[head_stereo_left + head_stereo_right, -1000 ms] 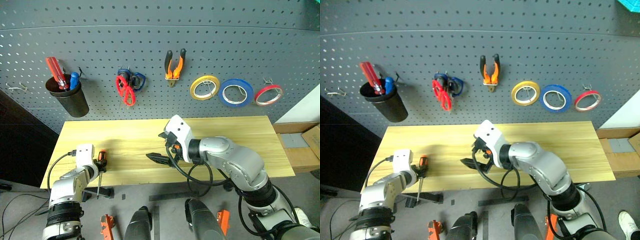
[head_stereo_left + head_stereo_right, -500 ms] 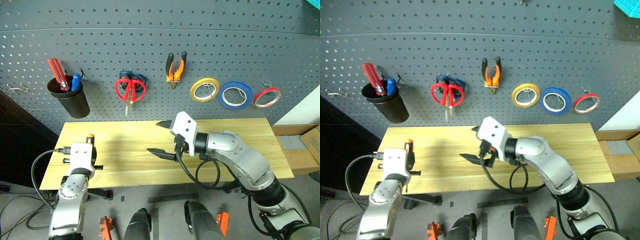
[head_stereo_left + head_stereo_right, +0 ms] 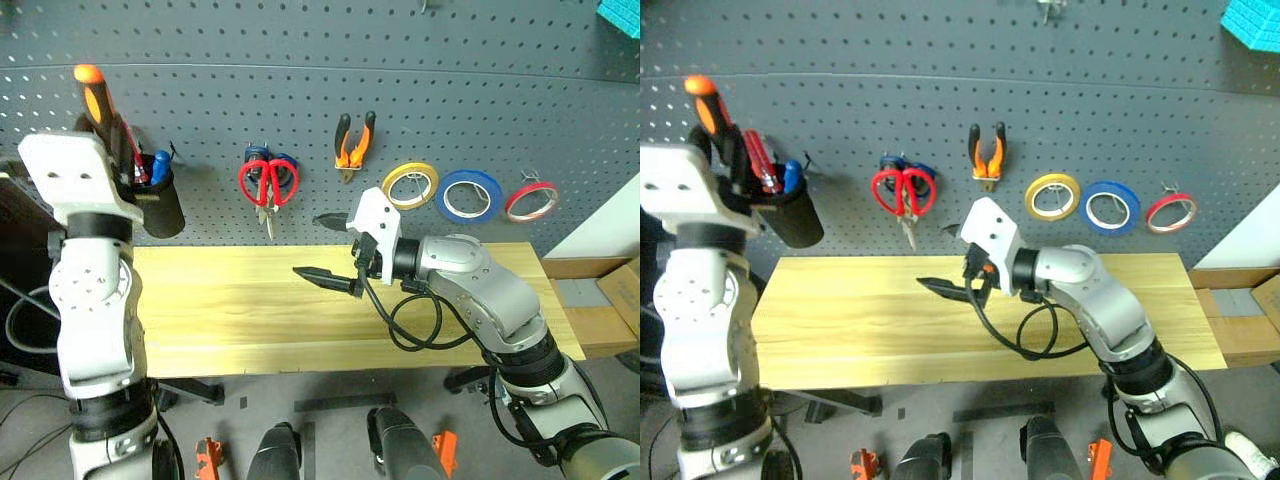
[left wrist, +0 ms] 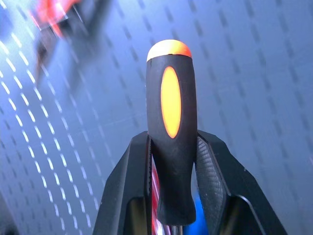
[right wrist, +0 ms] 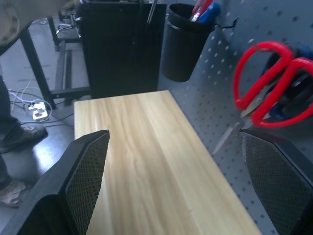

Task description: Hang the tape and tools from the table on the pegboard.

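Note:
My left gripper (image 4: 172,142) is shut on the screwdriver (image 4: 171,122), holding its orange-and-black handle (image 3: 92,85) upright in front of the pegboard (image 3: 300,90), just above the black cup (image 3: 160,205). On the pegboard hang the red-handled scissors (image 3: 265,182), the pliers (image 3: 353,142) and the blue tape ring (image 3: 473,195). Over the middle of the table (image 3: 230,310) my right gripper (image 3: 322,248) points left, open and holding nothing, just below the scissors (image 5: 269,93).
The black cup holds red- and blue-handled tools (image 3: 768,170). Blue-handled scissors (image 3: 285,162) hang behind the red ones. A yellow ring (image 3: 410,183) and a red ring (image 3: 532,200) flank the blue tape. A dark cabinet (image 5: 117,44) stands beyond the table's left end, with a person's leg (image 5: 12,122) nearby.
My left arm has lifted the screwdriver from the table's front left edge up to the pegboard by the cup. The right gripper rose slightly. The red scissors kept swinging.

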Motion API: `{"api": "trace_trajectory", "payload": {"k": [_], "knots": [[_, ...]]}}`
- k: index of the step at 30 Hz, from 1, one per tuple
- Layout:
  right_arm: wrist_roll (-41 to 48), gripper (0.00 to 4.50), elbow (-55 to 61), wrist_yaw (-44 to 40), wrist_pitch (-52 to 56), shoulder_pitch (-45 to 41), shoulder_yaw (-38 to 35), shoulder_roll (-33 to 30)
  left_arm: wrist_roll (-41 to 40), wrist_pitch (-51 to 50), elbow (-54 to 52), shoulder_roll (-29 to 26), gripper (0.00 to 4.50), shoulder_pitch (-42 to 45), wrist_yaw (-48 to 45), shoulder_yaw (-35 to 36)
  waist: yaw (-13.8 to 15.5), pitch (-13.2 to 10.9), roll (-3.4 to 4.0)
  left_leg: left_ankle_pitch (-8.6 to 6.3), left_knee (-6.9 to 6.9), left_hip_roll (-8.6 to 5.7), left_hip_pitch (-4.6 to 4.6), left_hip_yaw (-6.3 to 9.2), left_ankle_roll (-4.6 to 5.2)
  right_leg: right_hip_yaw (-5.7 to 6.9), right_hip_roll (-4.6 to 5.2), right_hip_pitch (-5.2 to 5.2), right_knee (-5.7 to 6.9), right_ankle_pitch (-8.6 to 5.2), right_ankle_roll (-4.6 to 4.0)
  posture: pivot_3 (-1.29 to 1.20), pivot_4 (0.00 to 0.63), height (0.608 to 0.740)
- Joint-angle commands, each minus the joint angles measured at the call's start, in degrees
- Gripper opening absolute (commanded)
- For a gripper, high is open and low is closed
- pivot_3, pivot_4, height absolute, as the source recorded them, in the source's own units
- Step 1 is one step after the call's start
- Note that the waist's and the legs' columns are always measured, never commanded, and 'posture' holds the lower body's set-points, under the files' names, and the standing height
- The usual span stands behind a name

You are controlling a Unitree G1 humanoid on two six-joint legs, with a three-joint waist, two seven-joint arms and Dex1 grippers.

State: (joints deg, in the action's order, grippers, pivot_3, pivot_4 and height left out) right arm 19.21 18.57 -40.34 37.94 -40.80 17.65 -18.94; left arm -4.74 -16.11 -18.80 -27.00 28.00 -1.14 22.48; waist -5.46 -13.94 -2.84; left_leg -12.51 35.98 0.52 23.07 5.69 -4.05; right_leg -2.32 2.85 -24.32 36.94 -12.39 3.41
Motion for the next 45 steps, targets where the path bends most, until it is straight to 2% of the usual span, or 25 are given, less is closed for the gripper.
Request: {"api": "trace_trajectory", "payload": {"k": [1,8,15,16,21,25,26,29,33,36,41,45], "knots": [[-0.2,4.5,0.1,0.8,-2.0,-2.0,-1.6,1.4,-2.7,1.1,5.8,-2.8,0.88,7.1,-0.1,3.6,0.0,0.0,-0.02,0.0,0.01,0.03,0.02,0.05,0.0,0.02,-0.06,-0.01,-0.01,0.0,0.01,-0.12,0.118,0.74],[-1.3,4.5,-0.7,2.0,-2.8,-2.6,-1.6,2.9,-2.7,10.6,22.8,-3.5,0.88,15.8,-2.3,1.5,-0.1,0.5,-0.09,0.01,0.02,0.03,-0.01,0.02,-0.01,-0.01,-0.05,0.02,0.01,0.02,-0.02,-0.13,0.114,0.74],[0.1,4.5,0.9,2.6,-1.8,-2.4,-3.2,4.3,-2.2,15.3,27.1,-2.6,0.88,11.8,-2.3,1.4,-0.9,0.6,-0.1,0.01,0.03,0.03,0.0,0.02,-0.02,-0.03,-0.04,0.01,0.03,0.04,-0.04,-0.17,0.114,0.74],[0.4,4.5,1.2,2.7,-1.6,-2.4,-3.6,4.4,-2.4,15.6,27.1,-2.5,1.62,10.9,-2.6,1.4,-1.1,0.7,-0.11,0.01,0.02,0.03,0.0,0.02,-0.02,-0.04,-0.04,0.0,0.04,0.05,-0.04,-0.17,0.114,0.74],[0.3,4.5,1.4,2.5,-1.8,-2.2,-3.7,4.3,-3.4,11.6,26.6,-1.7,3.03,8.8,-3.1,0.3,-1.5,1.1,-0.09,0.01,0.04,0.03,-0.01,0.03,-0.02,-0.03,-0.04,0.0,0.1,0.05,-0.05,-0.16,0.106,0.74],[0.0,4.5,1.5,2.6,-2.5,-1.7,-4.2,4.0,-2.4,4.2,21.0,0.8,4.31,8.0,1.9,-0.1,-1.7,1.9,-0.09,0.01,0.08,0.03,-0.04,0.04,-0.01,-0.03,-0.05,0.06,0.1,0.05,-0.04,-0.16,0.09,0.74],[0.0,4.5,1.6,2.6,-2.7,-1.4,-4.5,3.8,-1.3,1.9,18.5,1.7,4.47,7.9,4.4,-0.2,-1.7,2.1,-0.1,0.01,0.08,0.03,-0.04,0.04,-0.02,-0.04,-0.05,0.07,0.1,0.06,-0.03,-0.16,0.09,0.74],[0.1,4.5,1.9,3.0,-3.7,0.1,-6.0,3.1,2.0,-4.4,9.1,3.9,4.47,6.6,8.4,-2.3,-1.7,2.5,-0.13,0.01,0.1,0.02,-0.05,0.06,-0.02,-0.04,-0.04,0.11,0.1,0.06,-0.02,-0.13,0.081,0.74],[3.2,4.5,4.4,5.6,-2.9,4.0,-10.5,4.3,1.6,-6.9,-1.7,4.8,4.47,0.3,4.0,-7.7,-1.6,3.2,-0.06,0.0,0.07,0.02,-0.08,0.05,-0.02,-0.06,-0.04,0.13,0.12,0.07,-0.02,-0.11,0.075,0.74],[4.5,4.5,7.0,9.7,-0.5,7.6,-13.2,5.9,-1.6,-10.3,-5.8,6.5,4.47,-7.5,0.8,-8.9,-1.7,4.1,0.48,0.0,0.03,0.02,-0.16,0.02,-0.02,-0.1,-0.05,0.17,0.12,0.06,-0.03,-0.09,0.066,0.74],[-3.5,4.5,3.2,16.6,-7.1,17.6,-13.3,5.3,-2.9,-9.3,-5.1,9.7,4.47,-19.8,-1.8,-8.6,-1.5,5.6,0.7,0.02,0.06,0.14,-0.33,0.0,0.01,-0.16,-0.25,0.28,0.11,-0.09,0.11,-0.09,0.048,0.74],[-12.6,4.5,-6.9,23.0,-21.5,24.4,-14.0,5.0,-3.6,-6.2,-0.2,10.6,4.47,-26.6,-3.5,-6.9,-1.2,6.2,0.79,0.09,0.09,0.18,-0.9,-0.06,0.12,-0.2,-0.32,0.81,0.02,-0.09,-0.08,-0.09,0.032,0.74]]}}
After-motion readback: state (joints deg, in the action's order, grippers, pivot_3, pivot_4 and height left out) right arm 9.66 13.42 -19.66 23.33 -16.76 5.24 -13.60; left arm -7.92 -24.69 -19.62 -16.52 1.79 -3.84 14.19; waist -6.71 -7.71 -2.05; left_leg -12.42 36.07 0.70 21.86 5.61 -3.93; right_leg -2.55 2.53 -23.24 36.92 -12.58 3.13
